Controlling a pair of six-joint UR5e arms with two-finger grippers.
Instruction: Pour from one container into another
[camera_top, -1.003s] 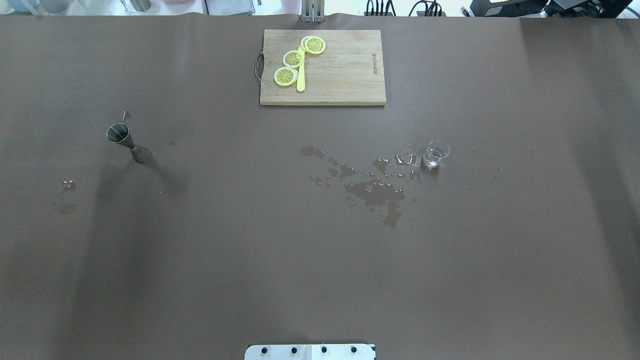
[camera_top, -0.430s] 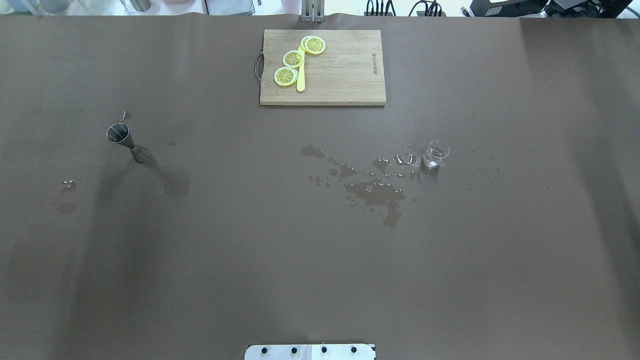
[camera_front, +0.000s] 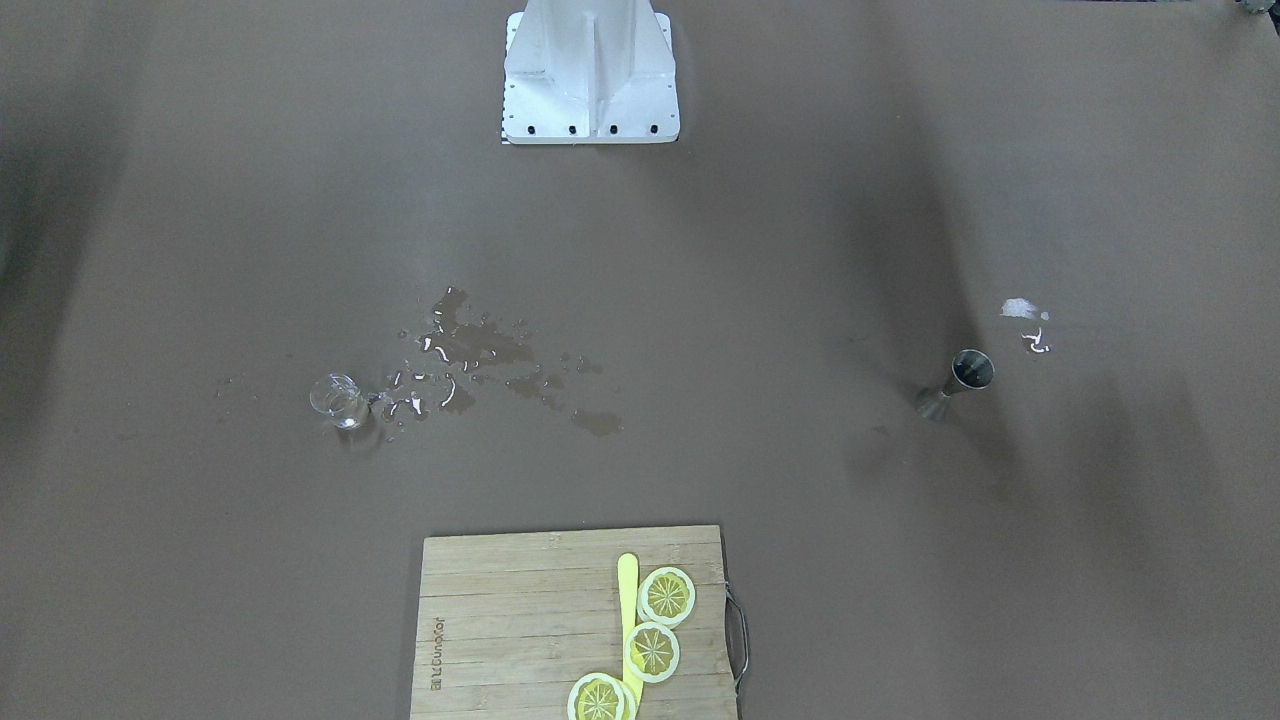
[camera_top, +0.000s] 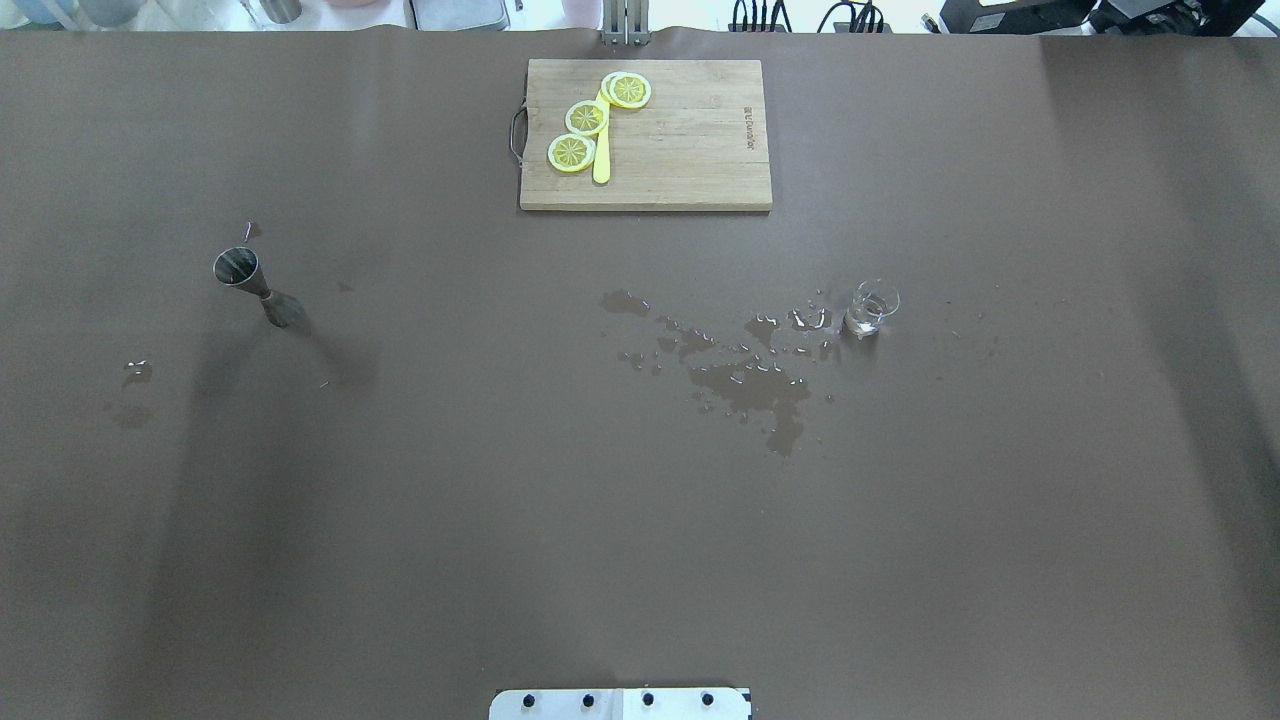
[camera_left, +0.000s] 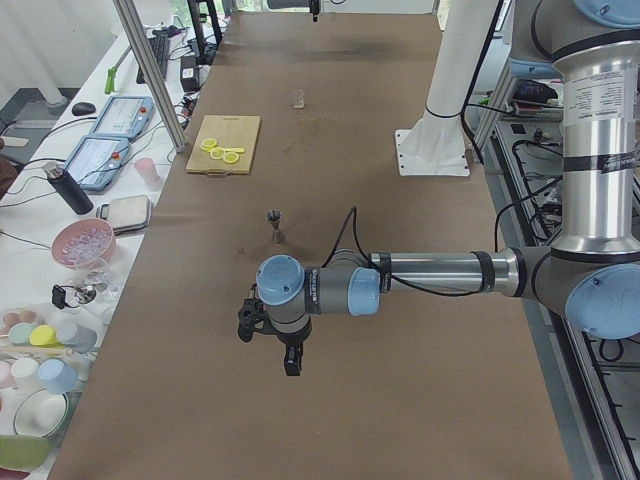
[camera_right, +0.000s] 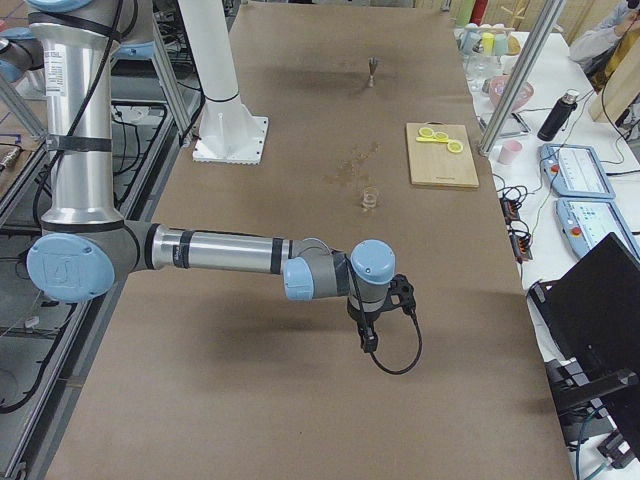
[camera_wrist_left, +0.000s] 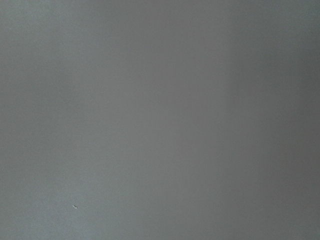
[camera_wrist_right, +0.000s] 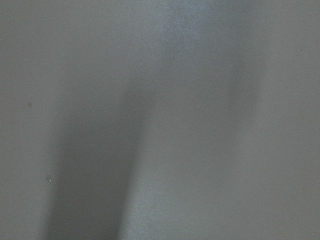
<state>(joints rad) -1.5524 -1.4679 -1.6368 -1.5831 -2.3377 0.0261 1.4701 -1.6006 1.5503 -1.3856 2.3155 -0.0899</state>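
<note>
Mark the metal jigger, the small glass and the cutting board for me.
metal jigger (camera_top: 240, 268), overhead view, on its open upper cup.
small glass (camera_top: 868, 312), overhead view, on its clear body.
cutting board (camera_top: 680, 140), overhead view, on bare wood near its centre.

A robotics lab is shown. A long bench (camera_left: 420, 400) covered in brown sheeting is served by jointed robot arms (camera_left: 430, 272) mounted on a white pedestal (camera_left: 450, 90). Metal frame posts (camera_left: 150, 70) are set along its edge. At the left of the left-end view, a side table (camera_left: 35, 235) is laid with touch-screen control tablets (camera_left: 100, 155), bowls (camera_left: 82, 240) and cups (camera_left: 45, 335). A laptop (camera_right: 600, 290) is seen at the lower right of the right-end view, and cables (camera_top: 757, 14) are plugged in along the top edge of the overhead view.
</note>
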